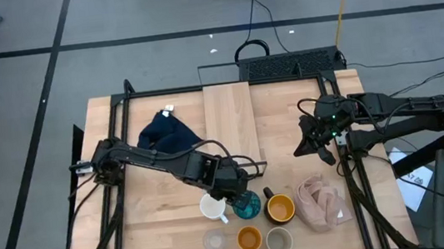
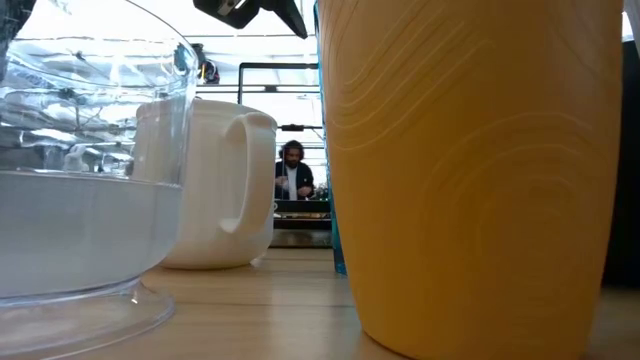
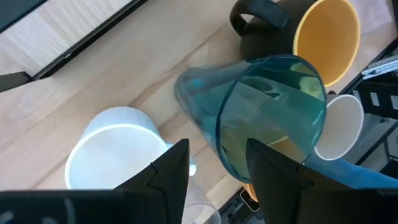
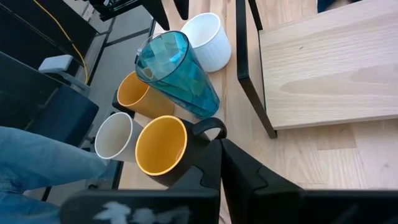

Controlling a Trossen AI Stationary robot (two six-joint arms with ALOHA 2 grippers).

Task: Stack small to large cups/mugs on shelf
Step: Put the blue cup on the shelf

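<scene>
The left gripper [image 1: 241, 194] is partly open over the teal ribbed tumbler [image 1: 248, 205], 1 finger inside the rim and 1 outside — it leans there, just off the shelf [image 1: 230, 123] at its near end. The white mug [image 1: 212, 206] and the black mug [image 1: 279, 208] flank the tumbler. The right gripper [image 1: 308, 145], fingers pressed together and empty, hangs beside the shelf's right edge — well apart from the tumbler.

Left arm stretched low across the counter, left claw [image 1: 239, 200] partly spread and angled down, right arm folded back, right claw [image 1: 311, 142] closed
</scene>
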